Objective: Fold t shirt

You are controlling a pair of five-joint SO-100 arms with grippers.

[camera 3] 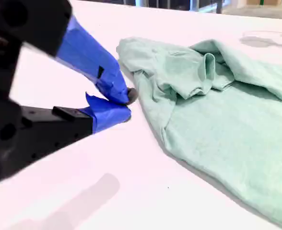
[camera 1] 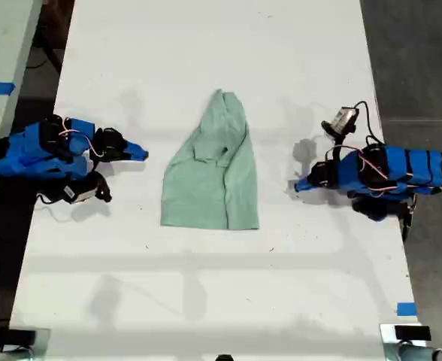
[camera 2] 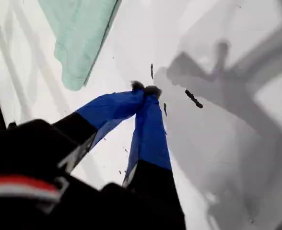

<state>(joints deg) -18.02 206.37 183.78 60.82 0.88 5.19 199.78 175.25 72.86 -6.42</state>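
The t shirt [camera 1: 213, 173] lay flat near the middle of the white counter [camera 1: 206, 301], between the two arms. Its narrow, bunched end pointed toward the exterior view's top and its wide straight hem toward the bottom. The pale mint fabric was wrinkled, with a folded-over flap showing about halfway up it. My first hand [camera 1: 302, 184] rested low on the exterior view's right, near the shirt's edge but apart from it. In its wrist view my first hand [camera 2: 146, 88] had its blue fingertips pressed together on nothing, over bare counter with a few dark specks. A rounded corner of the t shirt [camera 2: 78, 33] lay to the left of the tips. My second hand [camera 1: 140, 155] sat on the exterior view's left, pointing toward the shirt with a strip of bare counter between them. In its own camera my second hand [camera 3: 127, 105] also looked closed, its tips meeting with no cloth between them. There the t shirt [camera 3: 217, 120] lay just beside the tips, untouched, with a rolled sleeve fold standing up. A small piece of blue tape [camera 1: 406, 309] was stuck near the counter's corner at the exterior view's lower right.
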